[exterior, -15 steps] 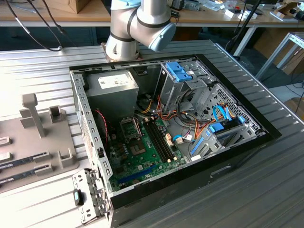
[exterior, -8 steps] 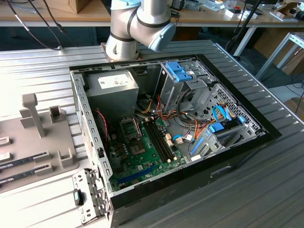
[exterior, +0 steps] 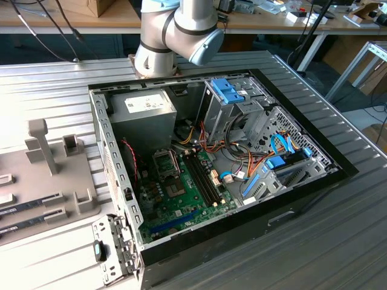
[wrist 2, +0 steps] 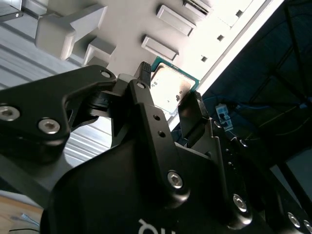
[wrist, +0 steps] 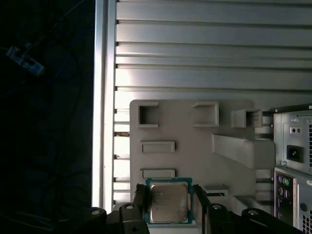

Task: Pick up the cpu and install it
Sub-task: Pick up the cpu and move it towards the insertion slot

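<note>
Ribbed grey metal bench (exterior: 54,84) in the exterior view, carrying an open black computer case (exterior: 211,241) with green motherboard (exterior: 181,208). Pale grey plastic fixture plate (exterior: 81,202) to the exterior view's left, silver-and-blue robot arm (exterior: 181,27) behind.

First wrist view: small square cpu (wrist: 168,202), silvery top, thin green rim, clamped in the narrowed black gripper (wrist: 168,189), held over the plate's edge.

Second wrist view: same grip, black fingers (wrist 2: 146,97) pressed against opposite edges.

A: How many chips are there?
B: One cpu (wrist: 168,202), and one gripper (wrist: 168,190) with two fingers (wrist: 139,200)
A: What else can be counted?
B: One open computer case (exterior: 112,157), one grey fixture plate (wrist: 195,156), one robot arm (exterior: 175,30)
</note>
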